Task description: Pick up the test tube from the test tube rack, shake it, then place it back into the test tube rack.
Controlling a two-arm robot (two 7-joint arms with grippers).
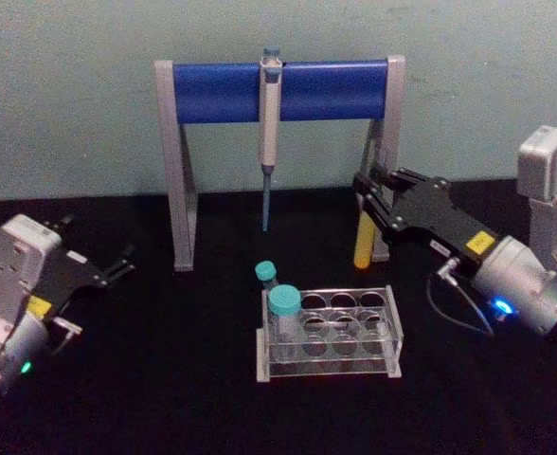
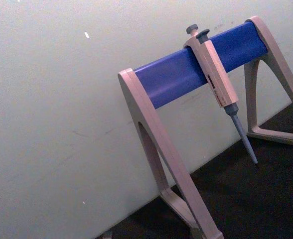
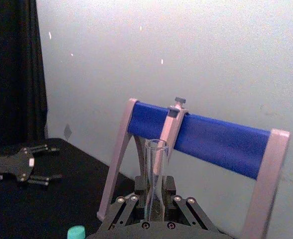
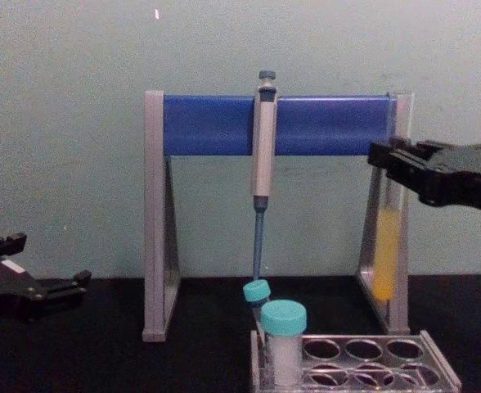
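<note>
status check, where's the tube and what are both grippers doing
Right gripper shut on the test tube, upright, out of the test tube rack. Left gripper open, parked at left. Pipette stand leg close beside the tube.

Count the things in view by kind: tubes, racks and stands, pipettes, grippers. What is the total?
Tubes: 3 (test tube in the right gripper; teal-capped tube and small slanted teal-capped tube at the test tube rack)
Racks and stands: 2 (that rack, pipette stand)
Pipettes: 1 (pipette on the stand)
Grippers: 2 (left gripper open)
Total: 8
</note>
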